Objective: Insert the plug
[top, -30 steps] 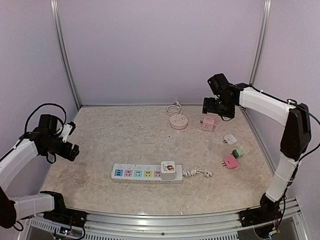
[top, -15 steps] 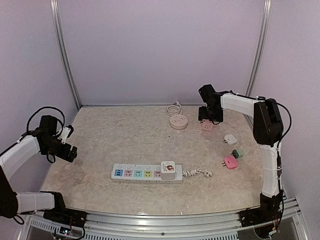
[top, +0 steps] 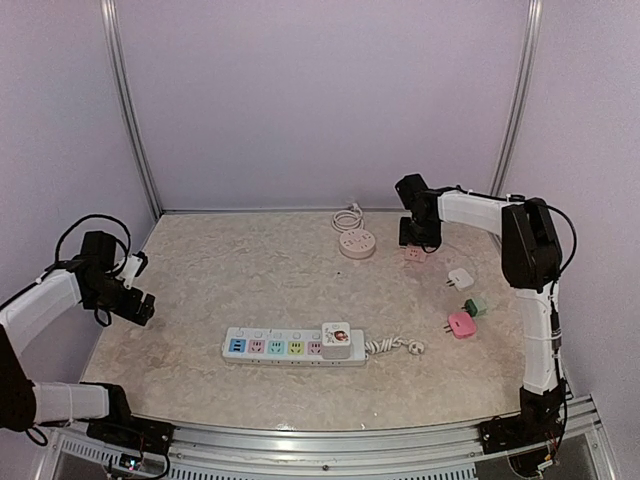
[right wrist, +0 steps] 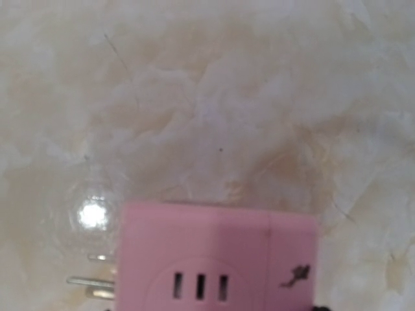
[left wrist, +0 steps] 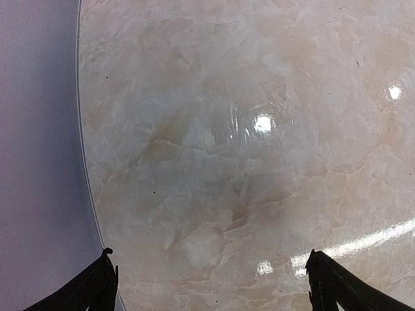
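The pink cube plug [top: 415, 254] lies at the back right of the table. My right gripper [top: 414, 242] is down over it, hiding most of it from above. In the right wrist view the pink cube plug [right wrist: 214, 259] fills the bottom edge, its metal prongs [right wrist: 91, 282] pointing left; my fingers do not show, so the grip is unclear. The white power strip [top: 293, 346] with coloured sockets lies front centre, a white cube adapter [top: 337, 338] in its right end. My left gripper [top: 140, 305] hovers open at the left edge, and only marble shows between its fingertips [left wrist: 97, 285].
A round pink socket [top: 357, 243] with a coiled white cord [top: 347, 219] sits at the back. A white plug [top: 459, 279], a green plug [top: 477, 306] and a pink plug [top: 461, 324] lie to the right. The strip's own cord and plug [top: 400, 347] trail to its right.
My right arm swung left and down onto the pink cube plug, its elbow folding in, and the jaws have been narrowing. The left arm barely moved.
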Robot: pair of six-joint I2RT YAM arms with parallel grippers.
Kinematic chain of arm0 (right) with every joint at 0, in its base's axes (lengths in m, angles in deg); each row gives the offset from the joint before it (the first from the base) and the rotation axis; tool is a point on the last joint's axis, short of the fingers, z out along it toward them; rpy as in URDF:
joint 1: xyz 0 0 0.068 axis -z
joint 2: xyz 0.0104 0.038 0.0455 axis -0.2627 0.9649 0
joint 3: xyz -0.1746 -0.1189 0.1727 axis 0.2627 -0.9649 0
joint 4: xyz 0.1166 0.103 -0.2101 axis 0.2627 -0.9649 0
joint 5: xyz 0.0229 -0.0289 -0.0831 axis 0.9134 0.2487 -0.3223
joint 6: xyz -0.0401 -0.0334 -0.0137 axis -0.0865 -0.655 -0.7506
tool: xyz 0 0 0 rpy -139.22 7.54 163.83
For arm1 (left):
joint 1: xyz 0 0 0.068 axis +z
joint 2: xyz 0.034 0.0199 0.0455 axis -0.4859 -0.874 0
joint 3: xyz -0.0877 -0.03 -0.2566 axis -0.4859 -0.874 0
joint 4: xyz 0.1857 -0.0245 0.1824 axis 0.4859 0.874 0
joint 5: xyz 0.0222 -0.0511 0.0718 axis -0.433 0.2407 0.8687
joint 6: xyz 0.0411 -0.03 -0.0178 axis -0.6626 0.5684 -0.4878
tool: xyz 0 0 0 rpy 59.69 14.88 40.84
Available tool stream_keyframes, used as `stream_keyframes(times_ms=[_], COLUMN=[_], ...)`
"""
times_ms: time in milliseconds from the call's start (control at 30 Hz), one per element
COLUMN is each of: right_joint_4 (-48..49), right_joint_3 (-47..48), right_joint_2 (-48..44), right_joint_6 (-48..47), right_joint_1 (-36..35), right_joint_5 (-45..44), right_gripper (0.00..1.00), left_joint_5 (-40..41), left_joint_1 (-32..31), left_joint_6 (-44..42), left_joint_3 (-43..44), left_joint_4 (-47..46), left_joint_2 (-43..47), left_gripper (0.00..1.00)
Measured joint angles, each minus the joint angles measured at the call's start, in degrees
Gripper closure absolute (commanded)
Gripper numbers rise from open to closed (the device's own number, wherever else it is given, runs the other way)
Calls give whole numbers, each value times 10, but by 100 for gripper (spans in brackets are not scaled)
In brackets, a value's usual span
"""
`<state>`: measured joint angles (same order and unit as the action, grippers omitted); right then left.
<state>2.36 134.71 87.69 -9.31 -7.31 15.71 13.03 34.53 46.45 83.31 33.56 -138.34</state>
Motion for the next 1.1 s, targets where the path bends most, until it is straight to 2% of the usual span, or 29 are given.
stream_keyframes(times_ms=[133,233,267,433,600,733,833,933,1100], right_joint_4=[2,3,4,28,36,37,45,53,78], right_joint_3=[0,0,0,-30,-94,-109,-110,-100,-58], right_joint_2=[0,0,0,-19,-87,-157,-216,-263,-288], right_joint_6=[-1,-5,-8,-29,-56,-78,-88,-95,-121], right_joint_1=[2,2,2,3,-2,-24,-69,-139,-271], right_joint_5=[2,4,6,30,70,88,99,103,90], right_gripper=[70,97,100,100,100,100,100,100,100], left_joint_5=[0,0,0,-8,-32,-61,-73,-75,-82], left_joint_1=[0,0,0,0,1,1,-10,-65,-214], left_joint_6=[0,0,0,-1,-13,-40,-64,-93,-132], left_joint_3=[0,0,0,0,16,76,148,230,374], left_joint_4=[0,0,0,0,18,61,96,138,212], left_joint_2=[0,0,0,1,1,0,-1,-2,0], left_gripper=[1,1,1,1,1,2,2,2,1])
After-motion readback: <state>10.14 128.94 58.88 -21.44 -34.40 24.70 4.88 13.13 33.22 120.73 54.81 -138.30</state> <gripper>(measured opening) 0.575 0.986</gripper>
